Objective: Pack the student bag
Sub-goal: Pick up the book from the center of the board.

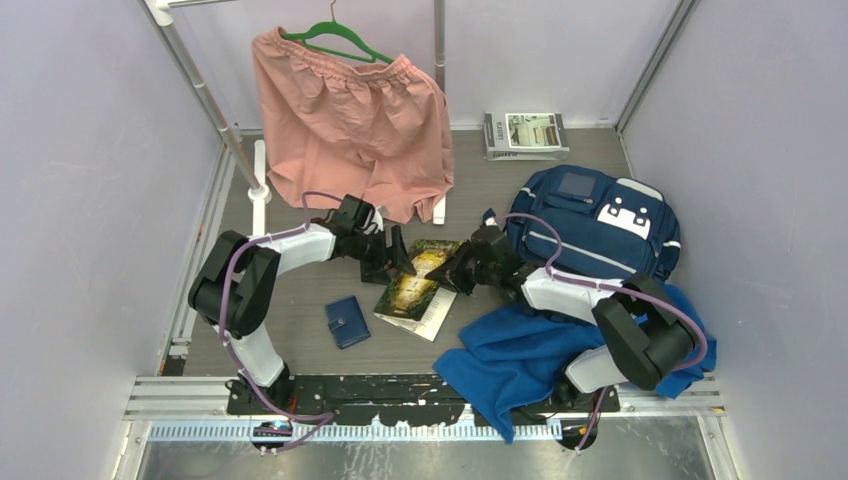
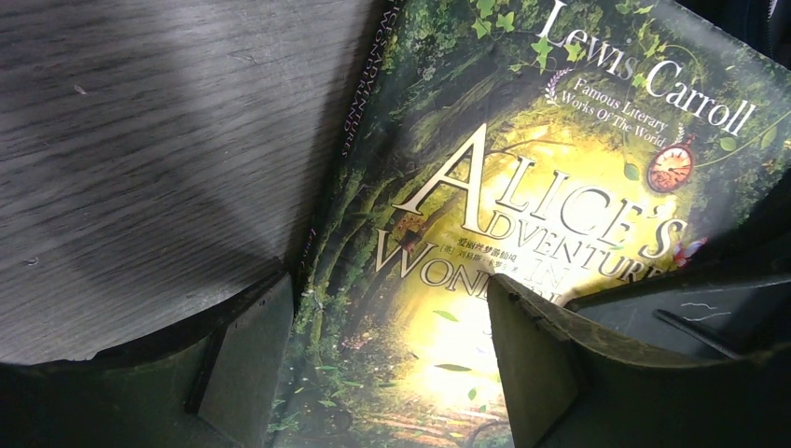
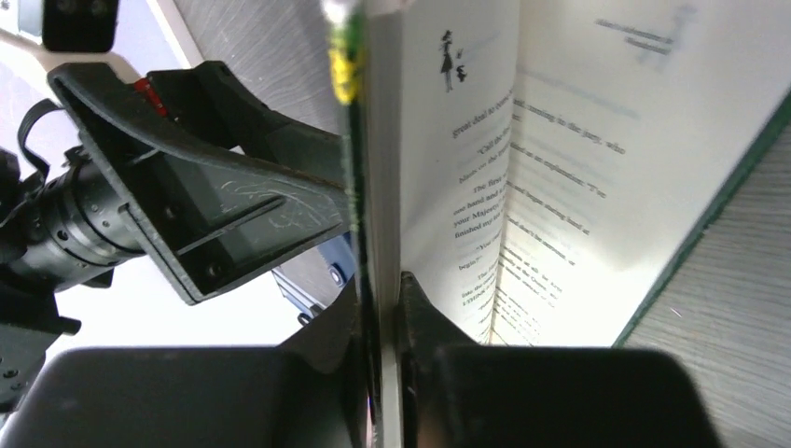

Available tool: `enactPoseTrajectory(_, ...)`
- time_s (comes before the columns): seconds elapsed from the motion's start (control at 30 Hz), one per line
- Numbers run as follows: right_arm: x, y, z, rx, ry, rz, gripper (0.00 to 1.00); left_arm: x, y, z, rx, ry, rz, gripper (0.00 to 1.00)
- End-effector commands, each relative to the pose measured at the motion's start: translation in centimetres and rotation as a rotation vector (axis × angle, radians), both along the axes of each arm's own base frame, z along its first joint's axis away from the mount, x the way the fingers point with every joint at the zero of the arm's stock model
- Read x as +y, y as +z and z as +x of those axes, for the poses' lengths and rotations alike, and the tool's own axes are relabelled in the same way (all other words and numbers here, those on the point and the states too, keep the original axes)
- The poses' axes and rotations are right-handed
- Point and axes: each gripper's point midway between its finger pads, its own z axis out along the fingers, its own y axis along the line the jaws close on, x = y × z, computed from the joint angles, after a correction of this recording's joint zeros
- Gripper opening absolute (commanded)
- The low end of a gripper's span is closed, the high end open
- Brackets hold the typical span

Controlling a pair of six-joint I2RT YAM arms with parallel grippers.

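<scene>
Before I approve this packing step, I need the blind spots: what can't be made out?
- Top view: right gripper hides an edge of the green illustrated paperback book; navy striped fabric backpack, open or zipped unclear, right arm across it.
- Left wrist view: left gripper finger cuts off the title's end.
- Right wrist view: far page text blurred.

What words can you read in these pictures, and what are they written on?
"Lewis Carroll": on the cover of the book.
"Famous Literary Works Of The World": same cover.
"ALICE'S ADVENTUR..." and "WON...", the rest hidden: same cover.
Its open pages: print partly readable, such as "great deal" and "your Majesty".
Stacked books at the back: lettering too small to read.
</scene>
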Motion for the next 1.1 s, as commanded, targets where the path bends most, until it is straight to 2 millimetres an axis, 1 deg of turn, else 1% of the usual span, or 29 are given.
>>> enactPoseTrajectory(0.0, 2.0, 3.1, 0.6, -0.063, 0.027, 0.093, 0.08, -0.9, -0.6, -1.9, 0.048, -0.045, -0.025, 0.76)
enactPoseTrajectory(0.03, 1.9, 3.2, 0.6, -0.062, 0.026, 0.086, 0.03, -0.8, -0.5, -2.0, 0.046, -0.047, -0.02, 0.76)
enactPoseTrajectory(0.07, 1.7, 3.5, 0.6, -0.07, 0.027, 0.073, 0.01, -0.7, -0.2, -2.0, 0.041, -0.048, -0.015, 0.76)
enactPoseTrajectory(0.13, 1.2, 4.0, 0.4, -0.086, 0.035, 0.044, 0.01, -0.5, 0.8, -1.8, 0.016, -0.05, -0.008, 0.76)
enactPoseTrajectory(0.23, 0.9, 5.5, 0.3, -0.136, 0.054, 0.031, 0.01, 0.1, 2.6, -1.6, -0.021, -0.046, -0.001, 0.76)
enactPoseTrajectory(0.3, 0.3, 6.3, 0.3, -0.164, 0.048, 0.021, 0.01, 0.8, 4.0, -1.6, -0.045, -0.027, 0.007, 0.76)
enactPoseTrajectory(0.43, -0.3, 7.7, 0.7, -0.212, 0.002, 0.077, 0.01, 2.8, 6.7, -2.0, -0.097, 0.056, 0.059, 0.78)
enactPoseTrajectory(0.53, -0.3, 8.8, 1.1, -0.227, -0.039, 0.187, 0.01, 3.5, 8.1, -3.1, -0.112, 0.121, 0.028, 0.82)
enactPoseTrajectory(0.57, -0.3, 9.0, 1.0, -0.231, -0.044, 0.222, 0.01, 4.0, 8.2, -3.7, -0.104, 0.163, 0.029, 0.84)
enactPoseTrajectory(0.63, -0.2, 10.0, 1.3, -0.255, -0.055, 0.278, 0.01, 4.7, 8.0, -4.3, -0.094, 0.217, 0.034, 0.88)
enactPoseTrajectory(0.7, -0.1, 10.6, 1.3, -0.269, -0.052, 0.312, 0.01, 5.1, 7.9, -5.0, -0.112, 0.251, -0.001, 0.9)
enactPoseTrajectory(0.77, 0.1, 11.0, 1.3, -0.276, -0.046, 0.337, 0.01, 5.2, 7.8, -5.4, -0.138, 0.275, -0.041, 0.92)
enactPoseTrajectory(0.83, 0.2, 11.6, 1.3, -0.285, -0.045, 0.374, 0.01, 4.9, 8.0, -5.5, -0.173, 0.278, -0.099, 0.93)
enactPoseTrajectory(0.97, 0.1, 12.4, 1.4, -0.294, -0.052, 0.434, 0.01, 4.6, 7.2, -5.7, -0.186, 0.32, -0.172, 0.94)
enactPoseTrajectory(1.03, 0.1, 12.6, 1.4, -0.295, -0.048, 0.441, 0.01, 4.3, 7.4, -5.5, -0.196, 0.358, -0.237, 0.94)
enactPoseTrajectory(1.07, 0.1, 12.6, 1.4, -0.294, -0.048, 0.441, 0.01, 4.1, 7.9, -5.2, -0.216, 0.377, -0.286, 0.95)
